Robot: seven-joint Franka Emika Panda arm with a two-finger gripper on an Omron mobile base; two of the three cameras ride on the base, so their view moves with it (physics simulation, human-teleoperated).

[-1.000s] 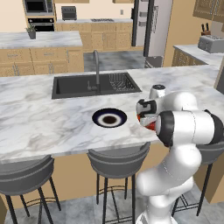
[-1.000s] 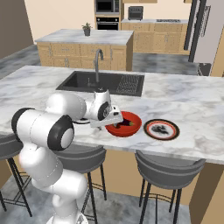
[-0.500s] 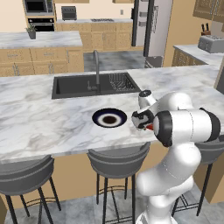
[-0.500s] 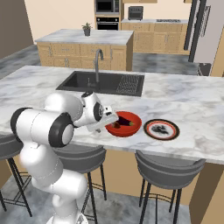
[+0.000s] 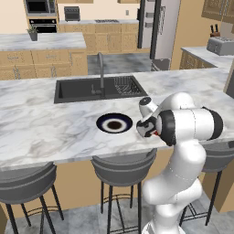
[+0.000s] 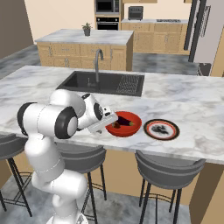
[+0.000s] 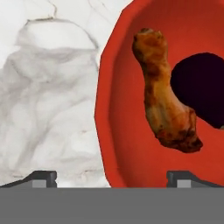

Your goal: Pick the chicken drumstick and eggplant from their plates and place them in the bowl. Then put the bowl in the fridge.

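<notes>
The glossy red bowl sits on the marble counter near its front edge, and its rim runs up the middle of the hand view. Inside it lie the orange-brown chicken drumstick and the dark purple eggplant. My gripper is open and low at the bowl's left rim, one fingertip over bare counter and the other over the bowl's inside. The black-rimmed plate lies left of the bowl, the reddish-brown-rimmed plate right of it. The grey fridge stands at the back.
A dark sink with a tall faucet is set into the counter behind the plates. Grey bar stools stand under the counter's front edge. A second island with a small potted plant is farther back.
My gripper has moved down and slightly left, from above the bowl to its left rim. The bowl, its contents and both plates have stayed put.
</notes>
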